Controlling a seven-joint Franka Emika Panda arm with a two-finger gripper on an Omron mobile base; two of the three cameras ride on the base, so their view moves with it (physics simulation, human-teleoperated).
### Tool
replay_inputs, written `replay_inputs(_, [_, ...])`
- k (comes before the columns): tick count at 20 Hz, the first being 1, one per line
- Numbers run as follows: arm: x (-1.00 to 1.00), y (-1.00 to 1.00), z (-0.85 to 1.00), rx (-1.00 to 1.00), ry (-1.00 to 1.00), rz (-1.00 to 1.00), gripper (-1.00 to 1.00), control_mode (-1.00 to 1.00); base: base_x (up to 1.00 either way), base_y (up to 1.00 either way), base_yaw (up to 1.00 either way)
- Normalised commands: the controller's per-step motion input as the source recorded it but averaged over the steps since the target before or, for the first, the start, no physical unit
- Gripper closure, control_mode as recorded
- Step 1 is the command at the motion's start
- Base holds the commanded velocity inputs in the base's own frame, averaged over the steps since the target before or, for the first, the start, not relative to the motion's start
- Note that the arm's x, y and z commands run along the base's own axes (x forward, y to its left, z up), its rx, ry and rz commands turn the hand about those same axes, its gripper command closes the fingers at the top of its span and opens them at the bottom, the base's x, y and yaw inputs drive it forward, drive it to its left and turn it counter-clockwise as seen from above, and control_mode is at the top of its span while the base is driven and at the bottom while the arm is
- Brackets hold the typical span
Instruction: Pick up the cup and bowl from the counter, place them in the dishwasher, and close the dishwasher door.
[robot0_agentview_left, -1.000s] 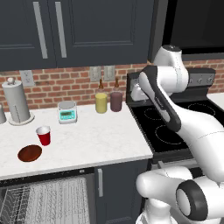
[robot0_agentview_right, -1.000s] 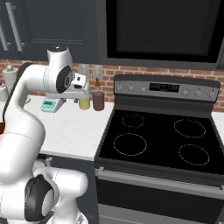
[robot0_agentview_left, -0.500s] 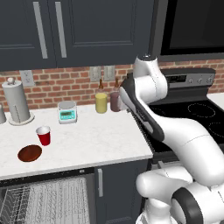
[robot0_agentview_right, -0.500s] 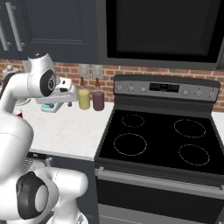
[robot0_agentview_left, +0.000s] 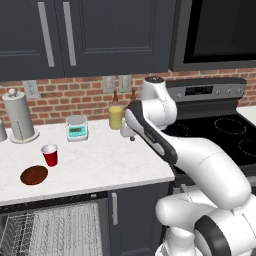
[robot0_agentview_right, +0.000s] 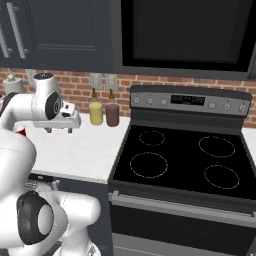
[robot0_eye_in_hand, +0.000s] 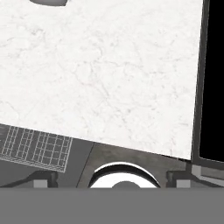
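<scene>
A small red tapered cup with a white inside and a shallow reddish-brown round bowl sit on the white, grey-veined marble-look table, before a red brick wall, dark charcoal cabinets and a yellow bottle.

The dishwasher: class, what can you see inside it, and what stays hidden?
Inside the open dishwasher a light grey wire rack shows, with nothing visible on it. Its left and lower parts run out of frame. The cup and bowl sit on the counter.
</scene>
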Motion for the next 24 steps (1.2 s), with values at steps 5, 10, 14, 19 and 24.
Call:
replay_inputs(5, [0.1, 0.66, -0.25, 0.2, 0.03, 0.01, -1.0, -1.0, 0.0, 0.0, 0.0])
replay_inputs(10, [0.1, 0.6, -0.18, 0.37, -0.01, 0.02, -1.0, -1.0, 0.0, 0.0, 0.0])
replay_inputs(14, [0.17, 0.67, -0.02, 0.47, 0.0, 0.0, -1.0, -1.0, 0.0, 0.0, 0.0])
replay_inputs(19, [0.05, 0.92, 0.0, 0.32, 0.0, 0.0, -1.0, -1.0, 0.0, 0.0, 0.0])
replay_inputs(24, [0.0, 0.9, 0.08, -0.07, -0.01, 0.0, -1.0, -1.0, 0.0, 0.0, 0.0])
